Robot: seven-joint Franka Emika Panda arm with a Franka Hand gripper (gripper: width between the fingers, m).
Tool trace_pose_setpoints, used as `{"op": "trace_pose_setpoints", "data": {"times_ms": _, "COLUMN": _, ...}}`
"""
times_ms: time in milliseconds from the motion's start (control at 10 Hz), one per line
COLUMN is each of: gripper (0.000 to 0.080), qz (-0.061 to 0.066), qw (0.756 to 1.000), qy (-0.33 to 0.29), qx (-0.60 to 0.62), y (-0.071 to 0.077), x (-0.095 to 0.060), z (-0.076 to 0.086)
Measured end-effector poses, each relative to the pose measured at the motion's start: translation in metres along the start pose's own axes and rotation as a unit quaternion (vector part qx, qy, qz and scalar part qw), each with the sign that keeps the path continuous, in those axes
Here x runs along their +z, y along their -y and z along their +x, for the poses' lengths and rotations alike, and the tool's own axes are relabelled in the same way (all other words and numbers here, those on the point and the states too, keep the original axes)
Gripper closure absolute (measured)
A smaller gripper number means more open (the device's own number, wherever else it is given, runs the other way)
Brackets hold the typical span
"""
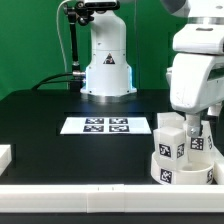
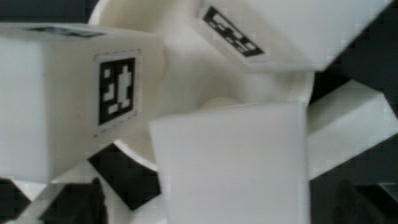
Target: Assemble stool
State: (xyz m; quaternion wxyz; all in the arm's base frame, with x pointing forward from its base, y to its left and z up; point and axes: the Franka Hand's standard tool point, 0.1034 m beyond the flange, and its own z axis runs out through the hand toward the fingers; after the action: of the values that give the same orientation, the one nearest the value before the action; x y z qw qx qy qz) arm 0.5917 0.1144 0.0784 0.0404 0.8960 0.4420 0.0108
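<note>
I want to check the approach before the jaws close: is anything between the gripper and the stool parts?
Nothing visible stands between them. The gripper hangs open directly over the stool parts at the exterior view's right; the marker board lies off to the side, out of the way.

Evenly and brightly lit from above in the exterior view, with a soft sheen on the black table (image 1: 40,108) and glare washing out white surfaces. Small and coarse overall. Much softer in the wrist view: close white parts blurred, tag edges smeared, dark gaps shadowed.
</note>
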Motion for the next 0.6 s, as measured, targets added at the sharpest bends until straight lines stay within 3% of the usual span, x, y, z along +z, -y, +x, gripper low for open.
{"op": "trace_pose_setpoints", "data": {"times_ms": 200, "gripper": 0.0411, "qz": 0.0, "qw": 1.0, "qy": 0.0, "qx": 0.005, "y": -0.0008, "x": 0.0003, "z": -0.0007}}
{"op": "trace_pose_setpoints", "data": {"times_ms": 300, "gripper": 0.0411, "qz": -0.001, "qw": 1.0, "qy": -0.001, "qx": 0.018, "y": -0.0014, "x": -0.0007, "z": 0.0}}
{"op": "trace_pose_setpoints", "data": {"times_ms": 400, "gripper": 0.0462, "qz": -0.001, "qw": 1.0, "qy": -0.001, "qx": 0.025, "y": -0.0016, "x": -0.0007, "z": -0.0002}}
{"op": "trace_pose_setpoints", "data": {"times_ms": 600, "gripper": 0.0462, "qz": 0.0, "qw": 0.996, "qy": -0.001, "qx": 0.088, "y": -0.0017, "x": -0.0008, "z": -0.0001}}
